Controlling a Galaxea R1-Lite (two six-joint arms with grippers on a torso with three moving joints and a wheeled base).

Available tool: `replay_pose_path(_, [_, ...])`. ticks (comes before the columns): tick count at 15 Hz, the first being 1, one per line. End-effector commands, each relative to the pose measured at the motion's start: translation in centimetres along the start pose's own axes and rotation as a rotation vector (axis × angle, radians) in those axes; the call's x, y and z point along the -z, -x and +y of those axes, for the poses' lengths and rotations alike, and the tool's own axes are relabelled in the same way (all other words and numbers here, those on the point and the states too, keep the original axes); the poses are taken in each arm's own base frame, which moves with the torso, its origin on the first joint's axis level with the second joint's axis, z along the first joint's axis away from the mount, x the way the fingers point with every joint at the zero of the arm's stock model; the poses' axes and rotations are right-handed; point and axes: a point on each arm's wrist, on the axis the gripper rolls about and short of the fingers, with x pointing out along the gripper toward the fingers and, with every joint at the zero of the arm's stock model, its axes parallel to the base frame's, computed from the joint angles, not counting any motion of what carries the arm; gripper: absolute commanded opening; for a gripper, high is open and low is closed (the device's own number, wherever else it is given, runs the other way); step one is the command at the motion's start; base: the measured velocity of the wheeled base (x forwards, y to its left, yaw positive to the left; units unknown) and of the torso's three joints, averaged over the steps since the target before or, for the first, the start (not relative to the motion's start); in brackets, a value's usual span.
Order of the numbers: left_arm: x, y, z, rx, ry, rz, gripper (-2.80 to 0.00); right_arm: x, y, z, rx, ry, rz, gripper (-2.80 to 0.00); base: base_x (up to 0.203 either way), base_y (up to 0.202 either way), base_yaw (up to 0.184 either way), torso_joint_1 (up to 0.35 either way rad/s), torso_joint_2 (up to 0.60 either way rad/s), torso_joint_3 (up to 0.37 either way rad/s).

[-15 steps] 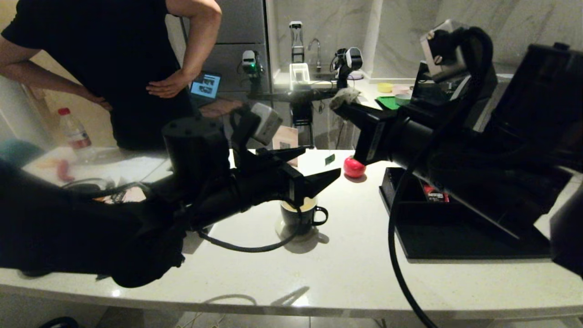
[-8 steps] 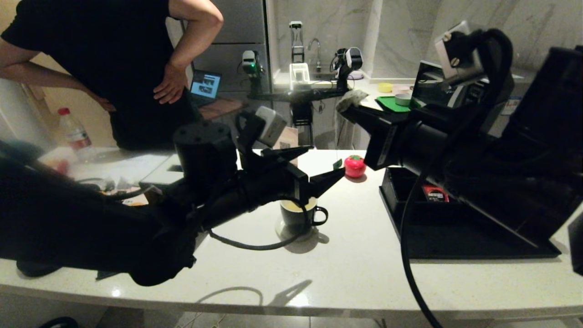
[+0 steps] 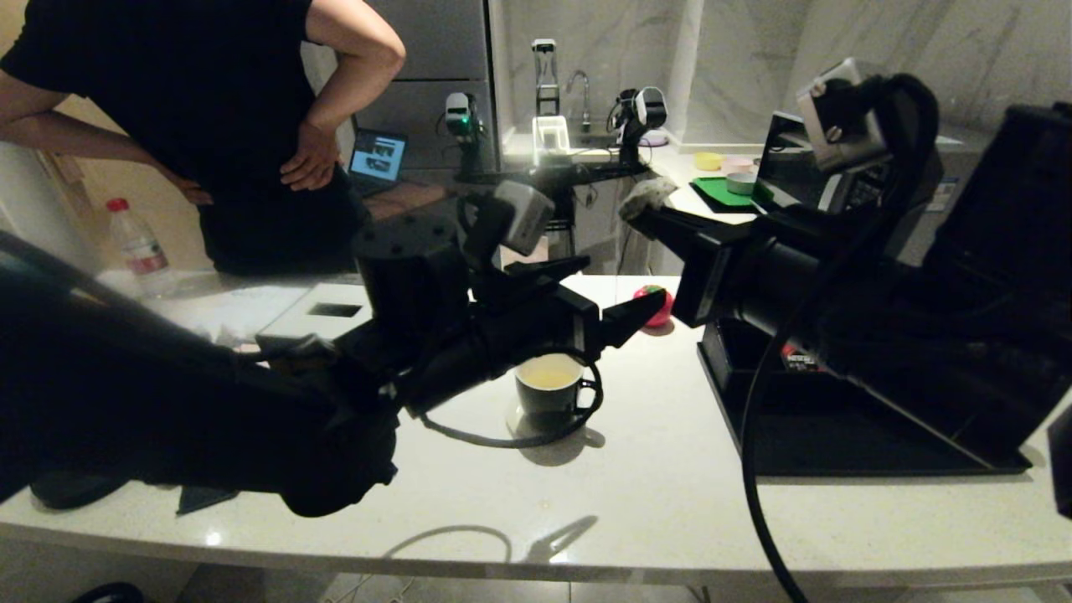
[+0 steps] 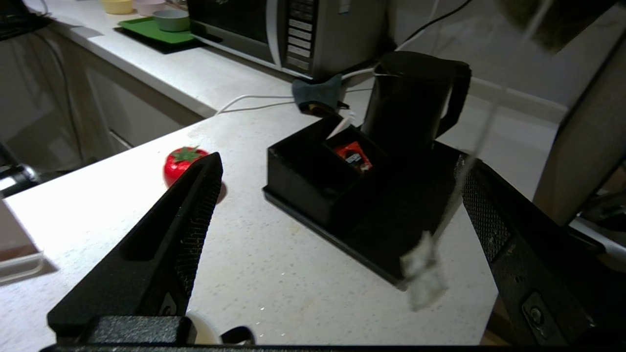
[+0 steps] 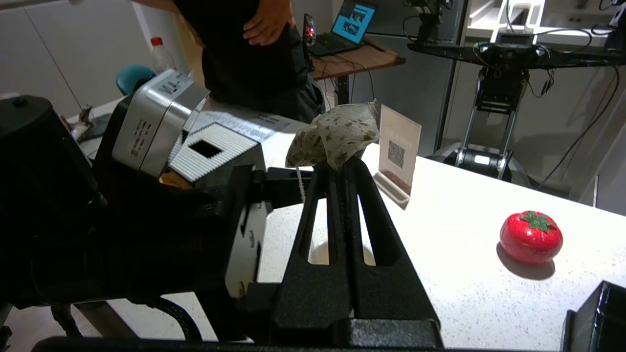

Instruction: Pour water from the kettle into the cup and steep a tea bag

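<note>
- The pale speckled stone tabletop (image 3: 636,502) is smooth and glossy.
- One small black ceramic mug (image 3: 548,392) with a white inside and an ear handle stands on it, holding pale yellowish water (image 3: 548,374).
- The left tool (image 3: 615,293) reaches level just above and past the mug, its two matte black wedge-shaped fingers (image 4: 166,244) spread wide with nothing between them.
- One flat black tray (image 3: 837,444) with a boxed compartment lies to the right of the mug; a red printed sachet (image 4: 353,154) sits in that compartment.
- One large matte black jug kettle (image 4: 415,100) with a loop handle stands upright on the tray, seen in the left wrist view.
- One glossy red tomato-shaped object (image 5: 531,237) with a green top rests on the tabletop beyond the mug.
- The right tool (image 5: 342,164) is raised well above the tabletop, its ribbed black fingers pressed together on one soft, pale, crumpled paper tea bag (image 5: 337,134).
- A thin string with a small paper tag (image 4: 423,274) hangs below, swinging in front of the left wrist camera.
</note>
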Motion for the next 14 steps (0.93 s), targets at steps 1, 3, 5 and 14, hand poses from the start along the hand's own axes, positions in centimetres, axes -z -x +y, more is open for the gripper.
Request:
replay_pose_path(1, [0.3,-0.6,-0.5,0.02,0.002,0.0,0.0,0.1,0.1,0.0,0.001,0.0,0.0,-2.8,0.0,0.0,0.0,0.0,0.0,0.0])
replay_pose_path(3, [0.4,-0.6,-0.6,0.021,0.002,0.0,0.0,0.1,0.1,0.0,0.001,0.0,0.0,-2.8,0.0,0.0,0.0,0.0,0.0,0.0])
replay_pose_path(5, [0.5,-0.6,-0.6,0.023,-0.003,0.005,0.0,0.1,0.0,0.0,0.001,-0.001,0.001,-2.8,0.0,0.0,0.0,0.0,0.0,0.0])
replay_pose_path(14, [1.0,-0.8,-1.7,0.057,-0.002,-0.016,0.0,0.2,0.1,0.0,0.001,0.001,0.006,-2.8,0.0,0.0,0.0,0.0,0.0,0.0])
